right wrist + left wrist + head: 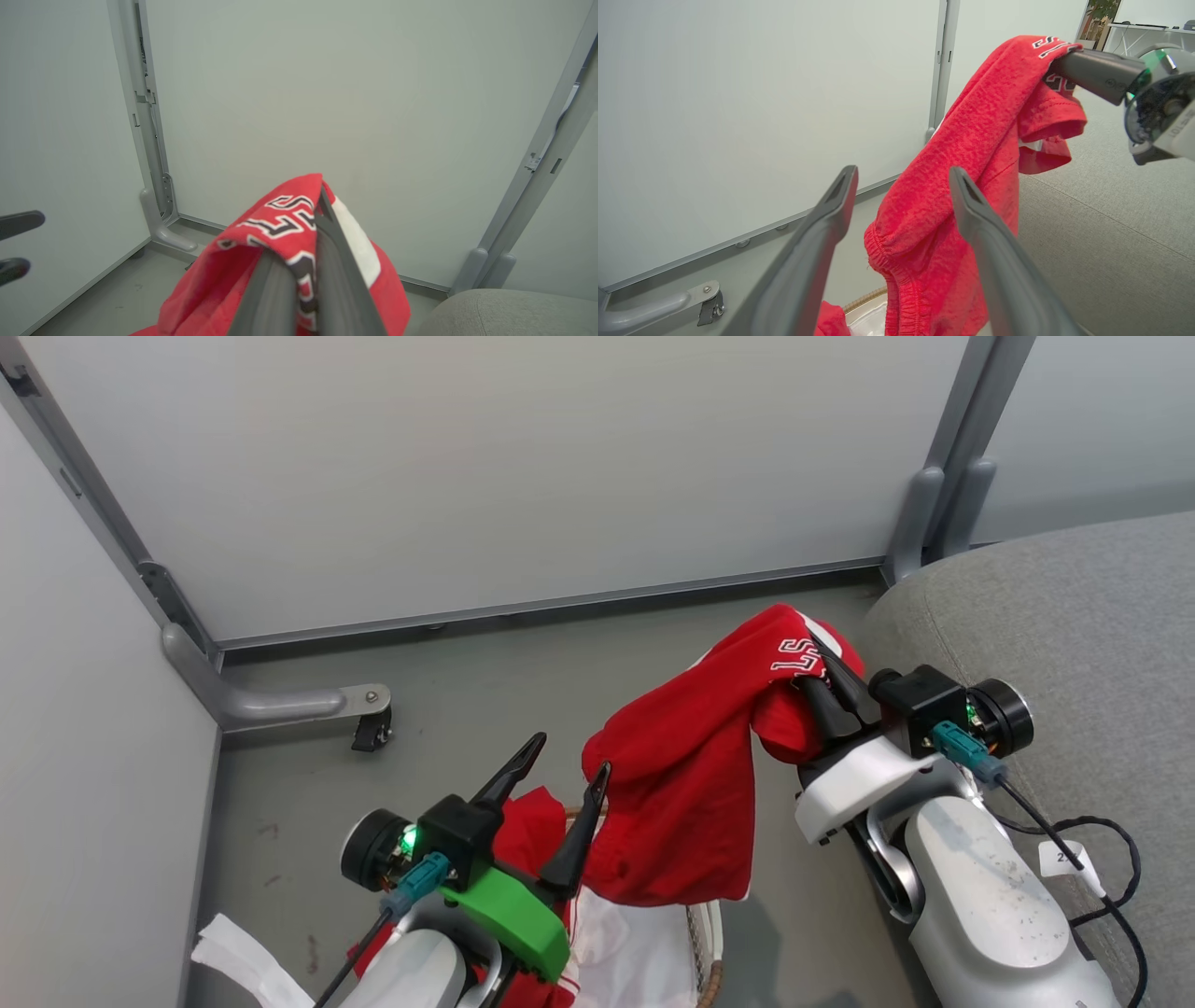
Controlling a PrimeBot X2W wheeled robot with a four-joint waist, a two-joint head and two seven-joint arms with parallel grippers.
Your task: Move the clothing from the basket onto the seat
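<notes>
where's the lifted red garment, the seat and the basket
lifted red garment (681, 784), head view, middle of the hanging fabric
seat (1074, 607), head view, bare grey top
basket (866, 299), left wrist view, brown woven rim

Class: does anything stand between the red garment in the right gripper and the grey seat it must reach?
Nothing visible does. The red garment hangs from the shut right gripper just beside the seat. The open left gripper stands on the garment's far side.
</notes>
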